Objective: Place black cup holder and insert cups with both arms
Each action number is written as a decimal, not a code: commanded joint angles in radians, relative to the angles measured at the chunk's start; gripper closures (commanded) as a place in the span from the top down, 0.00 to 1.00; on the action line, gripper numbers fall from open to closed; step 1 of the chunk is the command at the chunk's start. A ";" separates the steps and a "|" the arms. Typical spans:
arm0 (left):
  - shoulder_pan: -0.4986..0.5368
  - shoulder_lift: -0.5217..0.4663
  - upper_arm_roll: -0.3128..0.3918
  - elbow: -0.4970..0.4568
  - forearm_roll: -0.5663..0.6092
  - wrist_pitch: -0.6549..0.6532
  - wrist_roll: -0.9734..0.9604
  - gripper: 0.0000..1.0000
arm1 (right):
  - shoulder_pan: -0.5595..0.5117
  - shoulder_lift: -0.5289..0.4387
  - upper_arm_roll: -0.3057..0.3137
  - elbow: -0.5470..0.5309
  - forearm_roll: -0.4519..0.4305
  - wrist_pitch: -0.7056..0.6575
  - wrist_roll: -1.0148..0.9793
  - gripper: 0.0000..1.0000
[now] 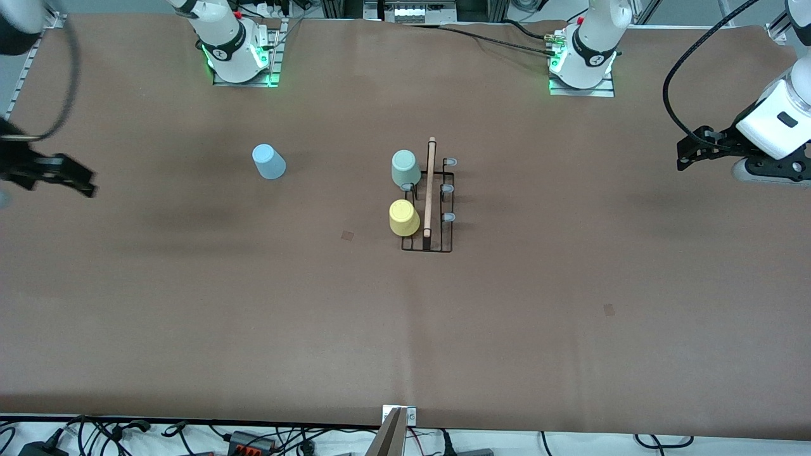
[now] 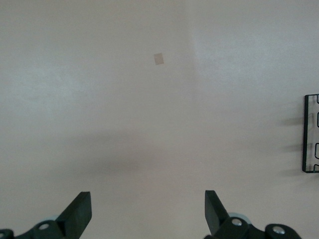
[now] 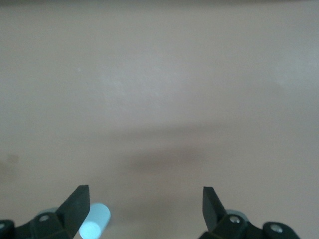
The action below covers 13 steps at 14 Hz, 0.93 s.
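Note:
The black cup holder (image 1: 437, 244) stands mid-table, its wooden rod (image 1: 430, 187) along the top. The mint green cup (image 1: 405, 168) and the yellow cup (image 1: 403, 218) sit bottom-up on its pegs on the side toward the right arm's end. The light blue cup (image 1: 268, 162) stands bottom-up on the table, apart from the holder, toward the right arm's end. My right gripper (image 1: 85, 183) is open and empty over that end of the table; its wrist view (image 3: 145, 206) shows the blue cup (image 3: 94, 222). My left gripper (image 1: 684, 155) is open and empty over the left arm's end; its wrist view (image 2: 148, 209) shows the holder's edge (image 2: 311, 134).
Three pale-blue pegs (image 1: 447, 189) on the holder's side toward the left arm's end are bare. Small tape squares (image 1: 347, 235) (image 1: 609, 309) lie flat on the brown table. Cables and a clamp (image 1: 396, 430) run along the table edge nearest the front camera.

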<state>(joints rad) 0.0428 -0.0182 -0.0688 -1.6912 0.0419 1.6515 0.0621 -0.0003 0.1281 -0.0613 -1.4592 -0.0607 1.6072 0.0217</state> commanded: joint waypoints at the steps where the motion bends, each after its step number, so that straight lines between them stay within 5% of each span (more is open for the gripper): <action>1: 0.005 0.007 -0.002 0.024 -0.022 -0.019 0.021 1.00 | -0.010 -0.050 -0.002 -0.018 0.030 -0.090 -0.052 1.00; 13: 0.005 0.007 -0.002 0.025 -0.022 -0.018 0.022 1.00 | -0.050 -0.054 0.024 -0.043 0.036 -0.075 -0.051 1.00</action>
<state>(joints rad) 0.0428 -0.0182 -0.0688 -1.6912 0.0419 1.6511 0.0622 -0.0287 0.0972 -0.0545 -1.4815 -0.0441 1.5303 -0.0145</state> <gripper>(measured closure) 0.000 0.000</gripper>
